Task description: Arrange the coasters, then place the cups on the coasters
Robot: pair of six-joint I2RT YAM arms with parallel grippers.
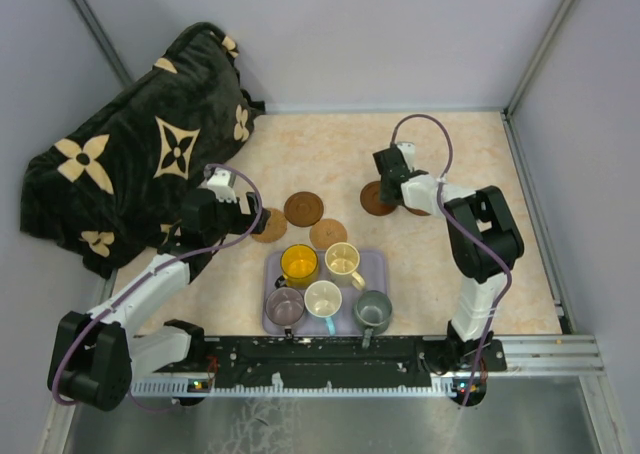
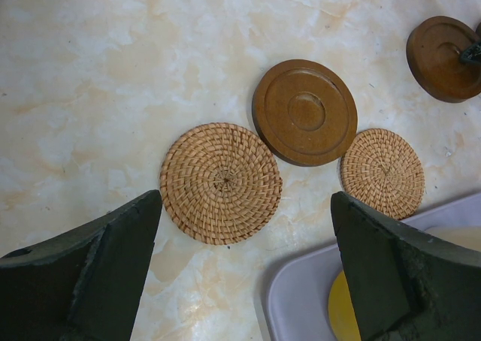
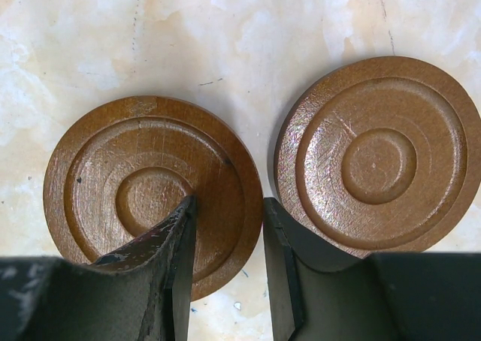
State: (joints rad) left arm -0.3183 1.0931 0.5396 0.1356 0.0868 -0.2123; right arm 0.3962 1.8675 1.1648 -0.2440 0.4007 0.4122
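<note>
Walls close the table (image 1: 440, 264) on its far and right edges, and a blanket (image 1: 130, 164) crowds the far-left corner. Bare surface lies right of the tray (image 1: 376, 264).

Five coasters lie flat beyond the tray: left woven coaster (image 2: 220, 183), middle coaster (image 2: 304, 112), right woven coaster (image 2: 382, 172), then a wooden pair (image 3: 379, 157) just apart. Being round, they have no long axis.

Five cups (image 1: 322, 299) stand upright in the tray, whose long side runs left-right.

The left gripper (image 2: 246, 198) hangs wide open over the left woven coaster. The right gripper (image 3: 225, 206) stands half-parted astride one of the pair's rims; whether it pinches, I cannot tell.
</note>
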